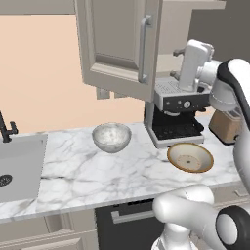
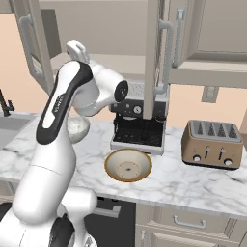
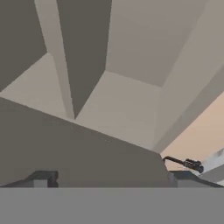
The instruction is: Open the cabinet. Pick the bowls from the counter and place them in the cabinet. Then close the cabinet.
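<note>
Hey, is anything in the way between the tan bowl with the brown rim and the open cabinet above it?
Partly. The black and silver coffee machine stands right behind the shallow tan bowl, under the open beige-grey wall cabinet. Its open door hangs edge-on above the machine. Nothing covers the bowl itself.

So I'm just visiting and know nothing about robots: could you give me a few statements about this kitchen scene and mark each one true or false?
1. Both bowls sit on the counter. True: the marbled bowl and the tan bowl both rest there.
2. The cabinet doors are shut. False: the cabinet door stands swung open.
3. The end effector holds the tan bowl. False: it is open and holds nothing, pointing up into the cabinet.
4. A toaster stands to the right of the coffee machine in the right base view. True.
5. The tan bowl is in the sink. False: it lies in front of the coffee machine.
</note>
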Robot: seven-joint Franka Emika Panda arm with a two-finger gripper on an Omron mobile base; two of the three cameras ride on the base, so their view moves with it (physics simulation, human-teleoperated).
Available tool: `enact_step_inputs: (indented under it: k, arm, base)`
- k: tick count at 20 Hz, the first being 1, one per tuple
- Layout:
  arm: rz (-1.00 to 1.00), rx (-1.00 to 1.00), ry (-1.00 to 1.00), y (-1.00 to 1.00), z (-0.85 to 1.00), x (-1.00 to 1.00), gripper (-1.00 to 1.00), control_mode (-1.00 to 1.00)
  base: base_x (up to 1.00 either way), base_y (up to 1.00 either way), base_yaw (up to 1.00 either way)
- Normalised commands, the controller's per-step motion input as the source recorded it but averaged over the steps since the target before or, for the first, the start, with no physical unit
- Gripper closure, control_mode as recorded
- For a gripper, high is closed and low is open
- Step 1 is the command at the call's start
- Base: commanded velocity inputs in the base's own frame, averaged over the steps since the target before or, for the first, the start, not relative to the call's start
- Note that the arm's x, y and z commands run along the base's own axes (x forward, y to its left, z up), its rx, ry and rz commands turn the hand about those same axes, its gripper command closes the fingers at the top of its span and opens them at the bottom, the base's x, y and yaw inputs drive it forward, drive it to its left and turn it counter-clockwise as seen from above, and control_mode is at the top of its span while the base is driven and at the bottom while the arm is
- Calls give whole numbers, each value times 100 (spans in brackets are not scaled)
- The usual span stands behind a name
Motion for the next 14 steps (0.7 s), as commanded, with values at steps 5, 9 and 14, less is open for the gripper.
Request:
enact_step_inputs:
  k: [5,9,14]
  arm:
    - [4,3,7,34,0,21,-100,-100]
    - [2,4,5,18,0,28,-100,-100]
    - [7,10,7,7,-2,14,-100,-100]
  base:
    - [0,0,0]
    - [0,0,0]
    - [0,0,0]
